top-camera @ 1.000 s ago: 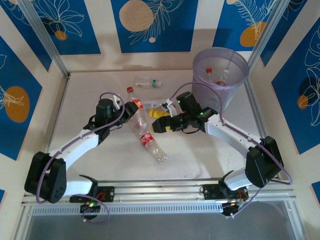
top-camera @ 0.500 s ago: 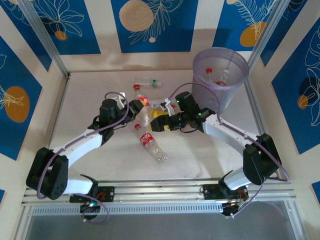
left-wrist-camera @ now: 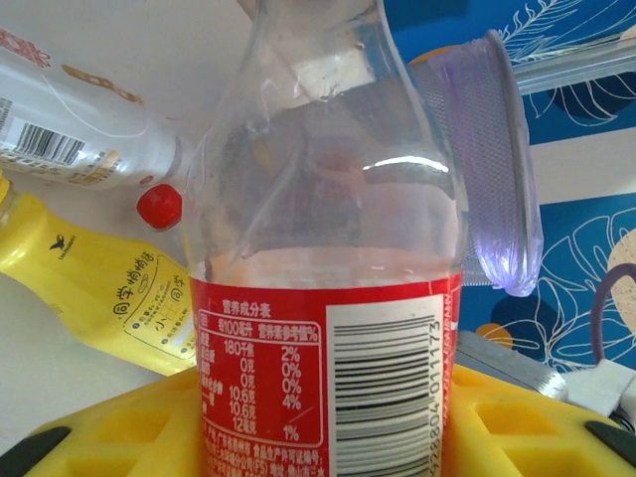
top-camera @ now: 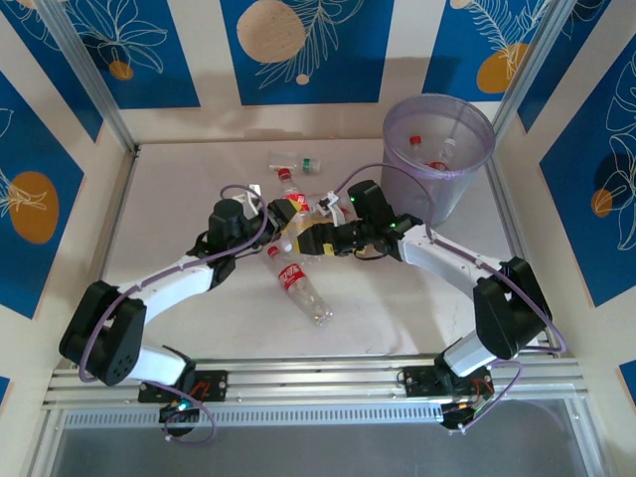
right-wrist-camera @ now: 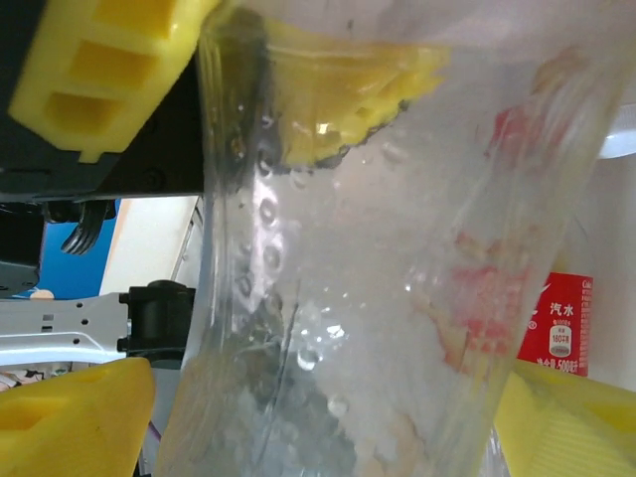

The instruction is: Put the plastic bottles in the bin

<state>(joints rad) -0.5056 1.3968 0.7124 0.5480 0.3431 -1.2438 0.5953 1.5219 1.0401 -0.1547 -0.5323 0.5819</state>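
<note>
Within left claw (left-wrist-camera: 328,437), red-labelled bottle (top-camera: 291,209), long axis near-to-far, cap (top-camera: 285,174) end far.

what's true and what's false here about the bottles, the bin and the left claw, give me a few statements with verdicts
1. The left claw is closed on a red-labelled bottle. True.
2. The bin is empty. False: red-capped bottles lie inside it.
3. A green-capped bottle lies on the table towards the back. True.
4. The yellow bottle is in the bin. False: it lies on the table beside the held bottle.
5. A loose bottle with a red label lies on the table, nearer the arm bases than the claws. True.
</note>
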